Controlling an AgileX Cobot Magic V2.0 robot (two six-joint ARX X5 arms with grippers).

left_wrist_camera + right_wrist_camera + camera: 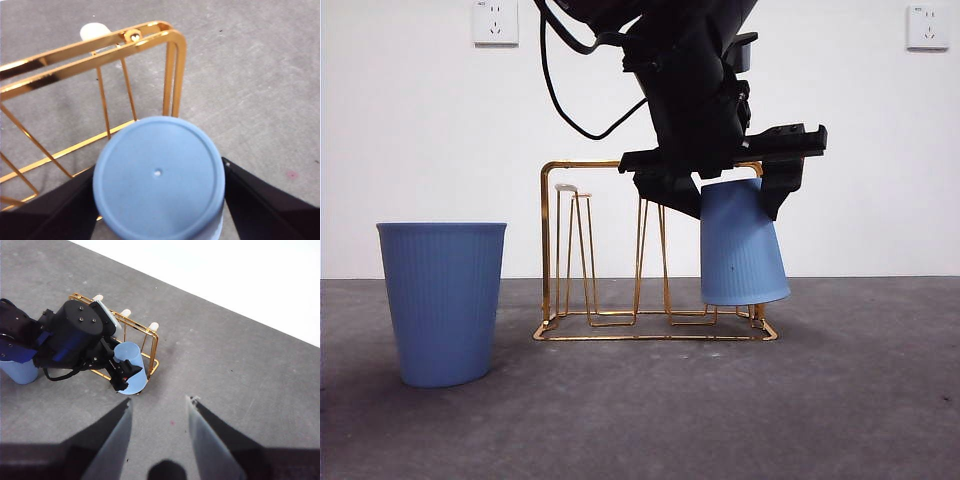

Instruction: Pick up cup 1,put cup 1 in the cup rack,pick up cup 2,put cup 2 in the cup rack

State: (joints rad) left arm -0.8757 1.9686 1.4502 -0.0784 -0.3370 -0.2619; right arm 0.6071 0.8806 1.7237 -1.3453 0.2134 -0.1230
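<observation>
An inverted ribbed blue plastic cup [742,245] is pinched by the left gripper [725,185] over the shiny gold wire cup rack [605,250] (right end); the right gripper [159,412] is held spread, well apart

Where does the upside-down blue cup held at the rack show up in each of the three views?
Front view: inverted cup right of centre, at the gold rack's right end, clamped by the left gripper.
Left wrist view: cup low centre, base facing the camera.
Right wrist view: cup left of centre.
Shared landmark: the gold rack.

grey table [860,400], white wall [410,140], two sockets [495,22]
</observation>
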